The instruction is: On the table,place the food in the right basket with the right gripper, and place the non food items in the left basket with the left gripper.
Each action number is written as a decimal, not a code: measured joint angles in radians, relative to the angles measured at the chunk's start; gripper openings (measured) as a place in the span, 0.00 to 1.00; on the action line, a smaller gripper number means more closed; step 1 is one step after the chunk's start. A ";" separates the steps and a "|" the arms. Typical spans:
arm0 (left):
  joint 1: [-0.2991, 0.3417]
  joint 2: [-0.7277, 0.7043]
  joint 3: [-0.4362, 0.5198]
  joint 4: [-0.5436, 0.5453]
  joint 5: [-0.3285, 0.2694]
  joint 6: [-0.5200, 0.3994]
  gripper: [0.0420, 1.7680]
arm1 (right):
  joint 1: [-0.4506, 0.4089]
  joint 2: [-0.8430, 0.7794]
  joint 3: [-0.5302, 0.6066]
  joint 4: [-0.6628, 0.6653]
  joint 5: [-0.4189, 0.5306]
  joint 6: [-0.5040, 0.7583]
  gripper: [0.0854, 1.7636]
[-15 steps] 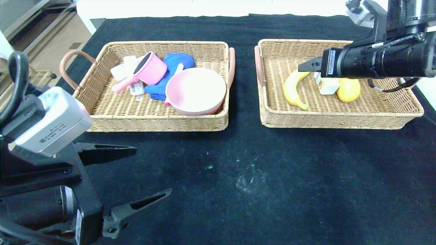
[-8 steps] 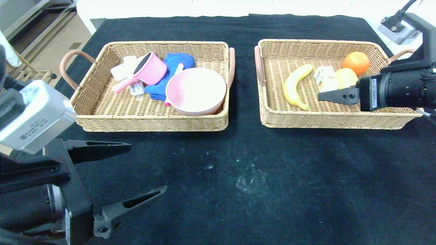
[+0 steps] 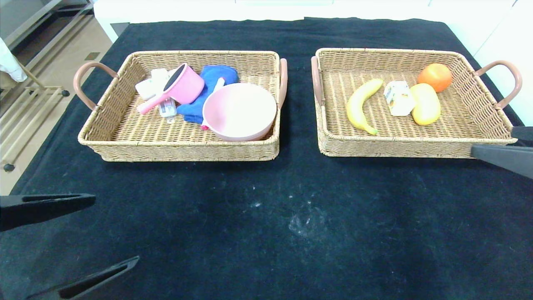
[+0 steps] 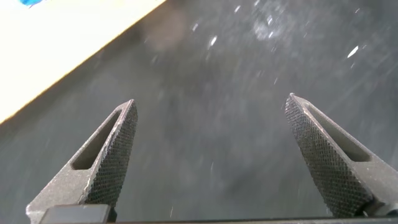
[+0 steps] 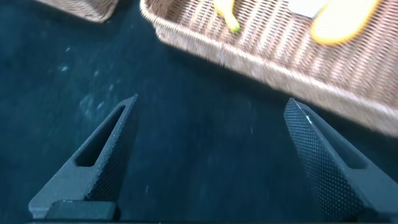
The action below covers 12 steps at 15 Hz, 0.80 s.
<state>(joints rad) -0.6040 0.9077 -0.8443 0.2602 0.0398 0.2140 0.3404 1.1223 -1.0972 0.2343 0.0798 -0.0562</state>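
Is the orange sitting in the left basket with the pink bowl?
No, the orange lies in the right basket, near the mango; the pink bowl is in the left basket.

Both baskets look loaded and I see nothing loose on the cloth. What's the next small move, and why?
Probably just park both arms. The right basket holds the banana, carton, mango and orange; the left basket holds the non-food items. The right gripper and left gripper are open and empty.
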 joint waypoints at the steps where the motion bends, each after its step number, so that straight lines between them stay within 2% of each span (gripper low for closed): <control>1: 0.011 -0.037 0.003 0.030 0.006 0.000 0.97 | -0.002 -0.061 0.036 0.005 -0.001 0.000 0.95; 4: 0.115 -0.164 0.019 0.114 0.017 0.003 0.97 | -0.044 -0.257 0.131 0.072 -0.006 0.001 0.96; 8: 0.291 -0.355 0.051 0.195 0.013 0.013 0.97 | -0.184 -0.503 0.194 0.200 -0.008 0.001 0.96; 12: 0.418 -0.525 0.077 0.262 -0.009 0.014 0.97 | -0.294 -0.701 0.233 0.301 -0.003 0.005 0.96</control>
<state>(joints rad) -0.1862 0.3828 -0.7677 0.5219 0.0306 0.2279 0.0462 0.4209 -0.8638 0.5357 0.0772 -0.0515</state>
